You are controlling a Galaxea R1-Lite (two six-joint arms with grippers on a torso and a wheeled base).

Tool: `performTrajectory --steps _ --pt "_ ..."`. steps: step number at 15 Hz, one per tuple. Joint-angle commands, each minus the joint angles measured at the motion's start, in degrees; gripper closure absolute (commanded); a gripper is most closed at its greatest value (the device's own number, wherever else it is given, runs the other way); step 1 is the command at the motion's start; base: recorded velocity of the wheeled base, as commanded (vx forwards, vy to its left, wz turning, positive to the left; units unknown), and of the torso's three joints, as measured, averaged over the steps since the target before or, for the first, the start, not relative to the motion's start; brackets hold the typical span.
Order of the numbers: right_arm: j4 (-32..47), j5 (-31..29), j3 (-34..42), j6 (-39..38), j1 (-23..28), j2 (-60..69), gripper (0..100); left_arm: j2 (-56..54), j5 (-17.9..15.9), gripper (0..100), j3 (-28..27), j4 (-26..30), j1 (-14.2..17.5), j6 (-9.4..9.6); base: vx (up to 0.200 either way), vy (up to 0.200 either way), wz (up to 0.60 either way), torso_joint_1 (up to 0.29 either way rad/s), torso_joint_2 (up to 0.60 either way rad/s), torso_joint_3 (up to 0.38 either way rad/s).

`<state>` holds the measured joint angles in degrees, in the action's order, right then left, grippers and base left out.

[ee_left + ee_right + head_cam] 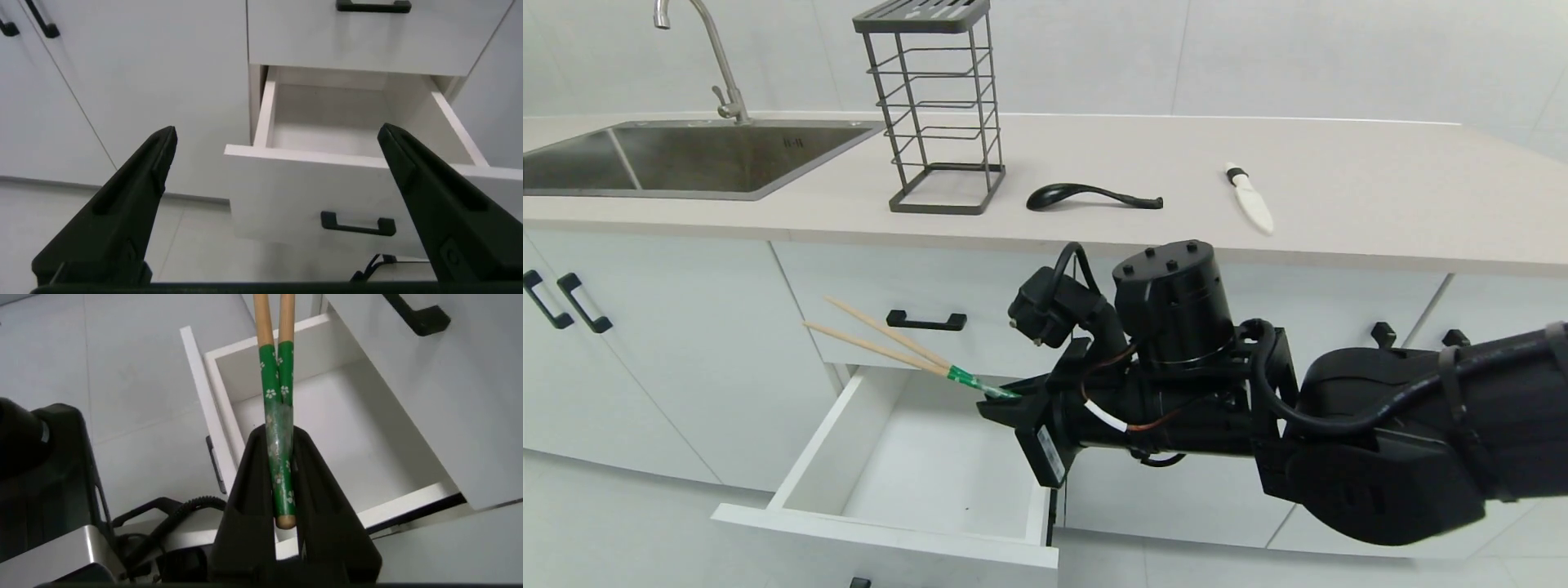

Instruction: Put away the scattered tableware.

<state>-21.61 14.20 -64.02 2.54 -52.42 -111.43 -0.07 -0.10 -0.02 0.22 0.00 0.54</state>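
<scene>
My right gripper (1005,398) is shut on a pair of wooden chopsticks (890,345) with green ends, holding them over the open white drawer (805,457) below the counter. In the right wrist view the chopsticks (274,367) stick out from between the closed fingers (253,482), pointing over the drawer (200,384). On the countertop lie a black spoon (1086,197) and a white knife (1249,197) with a black band. My left gripper (274,171) is open, low in front of the drawer (359,175), with nothing between its fingers.
A dark wire rack (939,106) stands on the counter (1380,188) beside the steel sink (686,155) with its tap. A shut drawer with a black handle (926,320) sits above the open one. Cabinet doors flank it on both sides.
</scene>
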Motion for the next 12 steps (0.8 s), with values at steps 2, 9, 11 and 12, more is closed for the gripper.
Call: performTrajectory --steps 2,9,11,12 --pt "0.1 0.0 -1.0 0.0 0.0 -1.6 100 0.1 0.0 0 0.0 0.0 0.0 -0.01 0.0 0.0 0.0 -0.244 0.33 0.117" --pt "0.3 1.7 -1.8 3.2 0.0 -2.4 100 0.1 0.0 0 0.0 0.0 0.0 -0.01 0.0 0.0 0.0 -0.042 0.17 0.061" --pt "1.4 2.4 -2.8 4.4 0.1 -3.1 100 0.1 0.0 0 0.0 0.0 0.0 -0.01 0.0 0.0 0.0 -0.001 0.01 0.025" --pt "2.5 2.4 -3.7 4.8 0.1 -3.4 100 0.1 0.0 0 0.0 0.0 0.0 -0.01 0.0 0.0 0.0 0.0 0.0 0.0"
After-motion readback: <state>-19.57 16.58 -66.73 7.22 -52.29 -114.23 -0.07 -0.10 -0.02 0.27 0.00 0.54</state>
